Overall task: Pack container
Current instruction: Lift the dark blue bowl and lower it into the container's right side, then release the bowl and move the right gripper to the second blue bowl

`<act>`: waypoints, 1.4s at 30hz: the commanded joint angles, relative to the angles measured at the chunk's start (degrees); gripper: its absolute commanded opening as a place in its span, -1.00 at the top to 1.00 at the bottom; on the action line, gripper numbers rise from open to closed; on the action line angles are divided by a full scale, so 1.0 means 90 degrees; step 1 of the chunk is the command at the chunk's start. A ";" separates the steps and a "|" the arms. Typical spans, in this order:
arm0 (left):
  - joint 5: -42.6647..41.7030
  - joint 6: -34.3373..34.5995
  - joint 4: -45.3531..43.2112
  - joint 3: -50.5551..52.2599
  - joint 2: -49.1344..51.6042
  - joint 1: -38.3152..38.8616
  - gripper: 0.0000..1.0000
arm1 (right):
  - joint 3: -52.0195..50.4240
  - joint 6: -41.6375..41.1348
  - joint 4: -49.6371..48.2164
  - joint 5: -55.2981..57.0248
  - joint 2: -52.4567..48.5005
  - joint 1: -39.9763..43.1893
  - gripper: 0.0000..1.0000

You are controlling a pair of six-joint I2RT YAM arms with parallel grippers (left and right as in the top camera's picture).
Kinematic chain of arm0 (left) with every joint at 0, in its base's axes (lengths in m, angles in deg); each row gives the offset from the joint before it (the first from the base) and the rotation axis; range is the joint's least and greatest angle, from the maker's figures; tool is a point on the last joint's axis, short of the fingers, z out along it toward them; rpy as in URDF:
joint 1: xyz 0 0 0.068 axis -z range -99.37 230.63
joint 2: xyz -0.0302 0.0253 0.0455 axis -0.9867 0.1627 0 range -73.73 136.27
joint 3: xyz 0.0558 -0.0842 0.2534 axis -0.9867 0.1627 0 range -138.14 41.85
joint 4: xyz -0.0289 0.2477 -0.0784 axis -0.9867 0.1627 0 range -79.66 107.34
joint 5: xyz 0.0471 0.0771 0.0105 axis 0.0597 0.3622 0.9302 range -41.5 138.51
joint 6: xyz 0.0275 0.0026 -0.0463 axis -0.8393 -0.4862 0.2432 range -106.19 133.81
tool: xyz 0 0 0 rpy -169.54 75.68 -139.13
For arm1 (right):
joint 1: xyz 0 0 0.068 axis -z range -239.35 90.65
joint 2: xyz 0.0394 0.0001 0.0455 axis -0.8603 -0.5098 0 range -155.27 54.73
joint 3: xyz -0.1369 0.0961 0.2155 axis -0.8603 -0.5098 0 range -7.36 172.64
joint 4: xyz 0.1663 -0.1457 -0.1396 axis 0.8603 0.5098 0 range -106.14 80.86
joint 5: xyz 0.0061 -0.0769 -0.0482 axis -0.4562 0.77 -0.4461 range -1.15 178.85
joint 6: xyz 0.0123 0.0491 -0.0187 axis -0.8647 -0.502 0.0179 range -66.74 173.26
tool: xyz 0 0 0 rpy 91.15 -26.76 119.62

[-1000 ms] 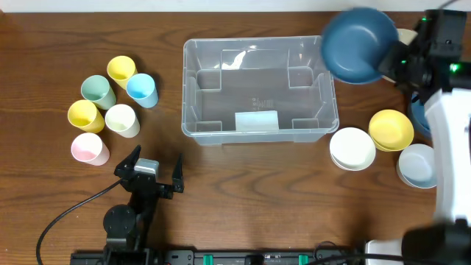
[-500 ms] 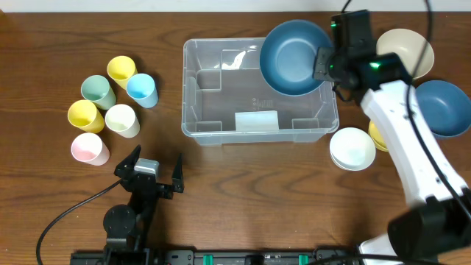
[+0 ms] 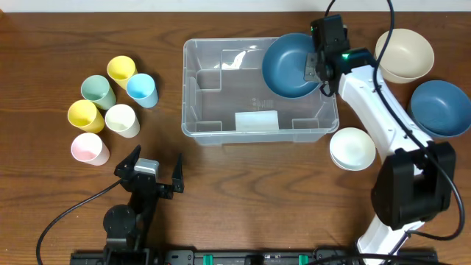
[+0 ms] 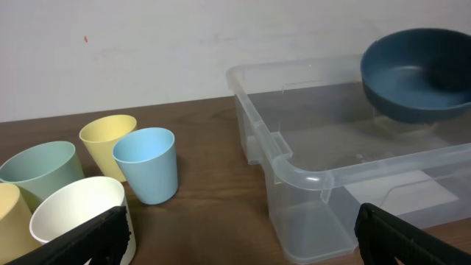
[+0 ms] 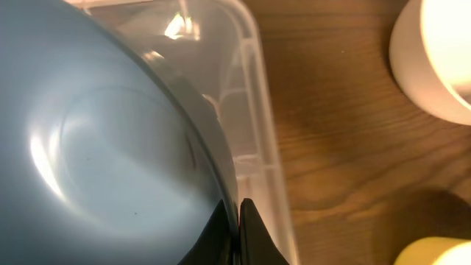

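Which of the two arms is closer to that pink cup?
Left. The left end effector sits beside the pink cup; the right end effector grips a blue bowl over the container.

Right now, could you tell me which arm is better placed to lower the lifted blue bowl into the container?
Right. The right pincer is shut on the rim of the lifted blue bowl, which hangs over the right end of the container. The left pincer sits open and empty, apart from it.

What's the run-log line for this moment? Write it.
right hand: shut on blue bowl | position: over bin | left hand: open
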 commanded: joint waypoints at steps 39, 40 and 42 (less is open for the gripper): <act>-0.0087 0.0034 0.0085 0.0185 -0.0034 -0.0027 -0.96 | 0.0393 0.0209 0.0090 0.0134 -0.0359 -0.0131 0.06; -0.0087 0.0034 0.0085 0.0185 -0.0034 -0.0027 -0.96 | 0.0561 0.0209 0.0277 0.0114 -0.0265 -0.0131 -0.01; -0.0087 0.0032 0.0085 0.0185 -0.0034 -0.0027 -0.96 | 0.0896 0.0175 0.0661 0.0117 -0.0078 -0.0104 -0.19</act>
